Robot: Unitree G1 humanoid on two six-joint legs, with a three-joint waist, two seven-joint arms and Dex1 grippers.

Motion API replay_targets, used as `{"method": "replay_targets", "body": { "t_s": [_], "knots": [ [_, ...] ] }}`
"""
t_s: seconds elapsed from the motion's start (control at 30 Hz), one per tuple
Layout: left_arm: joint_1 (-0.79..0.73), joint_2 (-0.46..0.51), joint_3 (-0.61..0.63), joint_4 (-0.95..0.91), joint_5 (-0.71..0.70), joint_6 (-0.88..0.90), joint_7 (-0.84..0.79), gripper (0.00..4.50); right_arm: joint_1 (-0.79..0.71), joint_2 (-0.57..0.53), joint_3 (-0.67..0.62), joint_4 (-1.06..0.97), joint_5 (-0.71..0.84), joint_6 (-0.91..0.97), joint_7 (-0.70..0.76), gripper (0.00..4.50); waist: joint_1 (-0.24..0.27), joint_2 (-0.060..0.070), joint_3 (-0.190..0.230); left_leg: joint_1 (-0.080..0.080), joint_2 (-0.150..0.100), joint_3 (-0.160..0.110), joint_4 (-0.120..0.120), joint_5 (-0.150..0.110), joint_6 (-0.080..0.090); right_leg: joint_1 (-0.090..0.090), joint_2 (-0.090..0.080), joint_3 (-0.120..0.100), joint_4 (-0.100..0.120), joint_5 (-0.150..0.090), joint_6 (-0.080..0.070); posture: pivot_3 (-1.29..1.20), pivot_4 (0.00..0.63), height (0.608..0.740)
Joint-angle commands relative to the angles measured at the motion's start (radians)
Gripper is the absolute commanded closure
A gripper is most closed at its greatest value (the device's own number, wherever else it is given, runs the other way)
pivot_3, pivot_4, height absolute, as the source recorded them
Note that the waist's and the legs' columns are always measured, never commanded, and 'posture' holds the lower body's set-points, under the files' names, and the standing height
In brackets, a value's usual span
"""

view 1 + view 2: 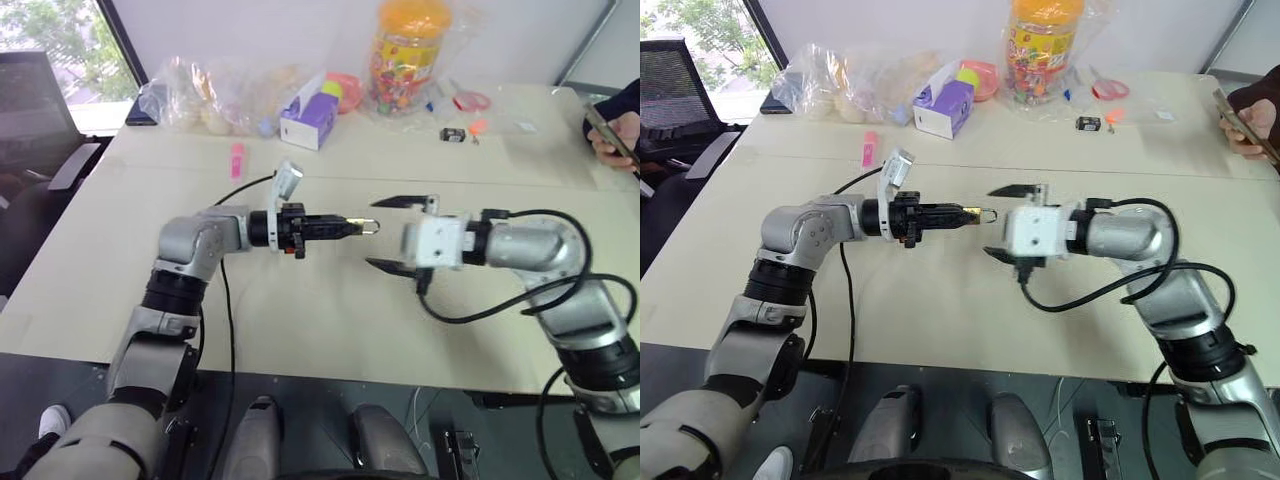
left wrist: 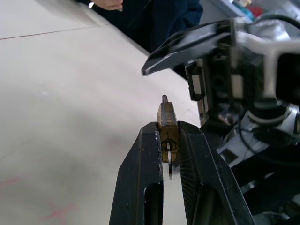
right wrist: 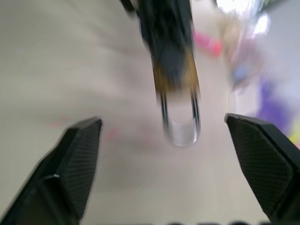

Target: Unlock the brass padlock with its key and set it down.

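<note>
Pinching one brass padlock (image 1: 356, 227) above the table (image 1: 300, 310), the left gripper (image 1: 340, 227) is clenched on its body, shackle toward the right gripper (image 1: 395, 232), whose two fingers are spread wide just beside the padlock, not touching it.

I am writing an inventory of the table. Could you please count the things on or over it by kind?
Brass padlock, held over the table by the left gripper: 1
Tissue box: 1
Candy jar: 1
Clear snack bag: 1
Pink marker: 1
Small black gadget: 1
Other things: at least 4
Total: at least 10
</note>
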Motion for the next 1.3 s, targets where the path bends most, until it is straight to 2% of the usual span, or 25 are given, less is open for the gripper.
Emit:
{"method": "replay_targets", "body": {
  "t_s": [0.03, 0.1, 0.17, 0.27, 0.37, 0.57, 0.77, 1.3],
  "knots": [
    [-0.023, 0.028, 0.003, -0.014, 0.012, -0.044, -0.047, 4.50, -0.008, 0.004, -0.113, -0.046, 0.186, 0.234, 0.000, 0.06, -0.001, 0.000, 0.000, 0.000, 0.000, 0.000, 0.000, 0.000, 0.000, 0.000, 0.000, 0.000, 0.000, 0.000, 0.000, 0.00, 0.150, 0.740],
    [-0.022, 0.038, -0.004, -0.019, 0.018, -0.056, -0.063, 4.50, -0.025, 0.037, -0.156, -0.050, 0.273, 0.335, -0.034, 0.57, -0.004, 0.000, 0.000, 0.000, 0.000, 0.000, 0.000, 0.000, 0.000, 0.000, 0.000, 0.000, 0.000, 0.000, 0.000, 0.00, 0.150, 0.740],
    [-0.023, 0.041, -0.006, -0.019, 0.019, -0.060, -0.071, 4.50, -0.041, 0.048, -0.170, -0.059, 0.321, 0.402, -0.057, 1.34, -0.005, 0.001, 0.000, 0.000, 0.000, 0.000, 0.000, 0.000, 0.001, 0.000, 0.000, 0.000, 0.000, 0.000, 0.000, 0.00, 0.150, 0.740],
    [-0.028, 0.042, -0.009, -0.014, 0.023, -0.069, -0.080, 4.50, -0.072, 0.063, -0.178, -0.076, 0.380, 0.478, -0.096, 3.02, -0.006, 0.002, 0.001, 0.000, 0.000, 0.000, -0.001, 0.000, 0.001, 0.000, 0.000, 0.000, 0.000, 0.000, 0.000, 0.00, 0.150, 0.740],
    [-0.032, 0.040, -0.013, -0.007, 0.031, -0.079, -0.089, 4.50, -0.127, 0.095, -0.209, -0.094, 0.495, 0.592, -0.136, 4.45, -0.006, 0.002, 0.002, 0.000, 0.000, 0.000, -0.001, -0.001, 0.001, -0.001, 0.000, 0.000, 0.000, 0.000, 0.000, 0.00, 0.150, 0.740],
    [-0.034, 0.041, -0.017, -0.011, 0.037, -0.084, -0.108, 4.50, -0.179, 0.116, -0.218, -0.125, 0.616, 0.716, -0.210, 4.45, -0.004, 0.002, 0.002, 0.000, 0.000, 0.000, -0.001, -0.001, 0.001, -0.001, 0.000, 0.000, 0.000, 0.000, 0.000, 0.00, 0.150, 0.740],
    [-0.038, 0.041, -0.015, -0.019, 0.033, -0.080, -0.122, 4.50, -0.148, 0.112, -0.168, -0.142, 0.632, 0.707, -0.228, 4.45, -0.006, 0.002, 0.002, -0.001, 0.000, 0.000, -0.001, -0.001, 0.001, -0.001, 0.000, 0.000, 0.000, 0.000, 0.000, 0.00, 0.150, 0.740],
    [-0.043, 0.052, 0.024, -0.104, -0.058, 0.031, -0.133, 4.50, -0.112, 0.111, -0.074, -0.018, 0.536, 0.575, -0.259, 4.45, -0.008, 0.002, 0.002, -0.001, 0.000, 0.000, -0.001, -0.001, 0.001, -0.002, 0.000, 0.000, 0.000, 0.000, 0.000, 0.00, 0.150, 0.740]
  ]
}}
